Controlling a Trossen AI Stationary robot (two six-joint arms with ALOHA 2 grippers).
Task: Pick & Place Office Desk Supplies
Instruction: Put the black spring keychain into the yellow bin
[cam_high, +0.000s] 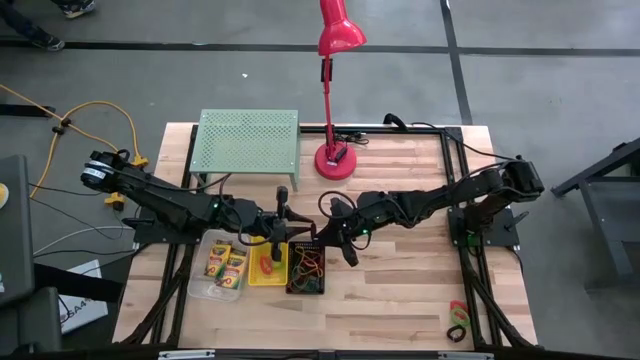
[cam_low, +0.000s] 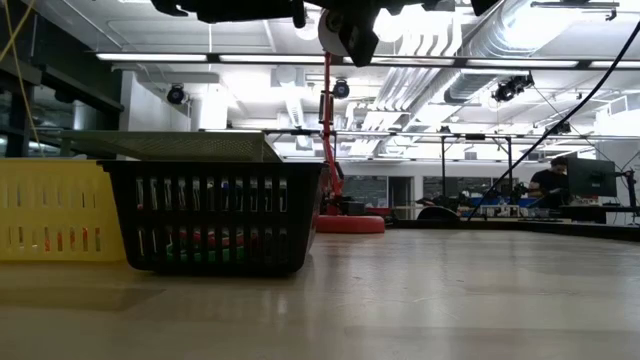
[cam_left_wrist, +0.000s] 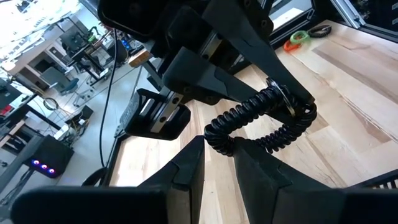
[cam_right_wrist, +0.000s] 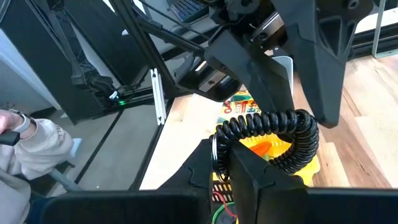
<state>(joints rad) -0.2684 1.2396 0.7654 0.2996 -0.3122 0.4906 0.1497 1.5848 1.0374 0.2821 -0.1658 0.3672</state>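
Note:
A black coiled cord loop (cam_left_wrist: 261, 121) with a metal ring hangs in the air between my two grippers, above the black mesh bin (cam_high: 305, 268). My left gripper (cam_left_wrist: 214, 149) is part open around one end of it and my right gripper (cam_right_wrist: 225, 163) is shut on the other. The two meet near the table's middle, the left gripper (cam_high: 297, 228) beside the right gripper (cam_high: 332, 228). Left of the mesh bin stand a yellow bin (cam_high: 268, 265) and a clear bin (cam_high: 204, 283) that holds yellow crayon boxes (cam_high: 226, 264). All three bins rest on the table. My left gripper has the coil's end away from the ring (cam_left_wrist: 219, 135) between its two fingers, which come in nearly level from the table's left. The coil is lifted clear, bent into an arc between the two grippers. My right gripper pinches the coil's ring end (cam_right_wrist: 219, 144) between its two fingers, coming in nearly level from the table's right. The jaws stand close together on it. The coil curves away from the fingers toward the other gripper, clear of the table and the bins.
A light-green perforated rack (cam_high: 247, 143) and a tall red desk lamp (cam_high: 335, 90) stand at the table's far side. Coloured loops (cam_high: 458, 322) lie at the near right corner. Bare wood shows right of the bins. A person's sleeve (cam_right_wrist: 31, 146) shows beyond the table.

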